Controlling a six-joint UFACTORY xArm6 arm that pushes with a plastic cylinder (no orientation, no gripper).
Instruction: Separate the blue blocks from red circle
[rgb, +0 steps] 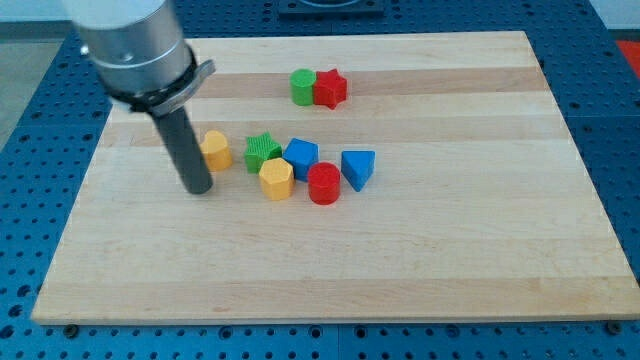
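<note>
Here the red circle (324, 184) is sitting mid-board, touching the blue cube (301, 157), the blue triangle (357, 168) just beside it. My tip (198, 187), a bare rod, is moving left of the cluster. Light, rigid blocks are probably sliding easily if pushed on flat sides.

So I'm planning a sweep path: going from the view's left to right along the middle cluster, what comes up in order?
My tip → orange block → green star → yellow block → blue block → red circle → blue triangle.
</note>
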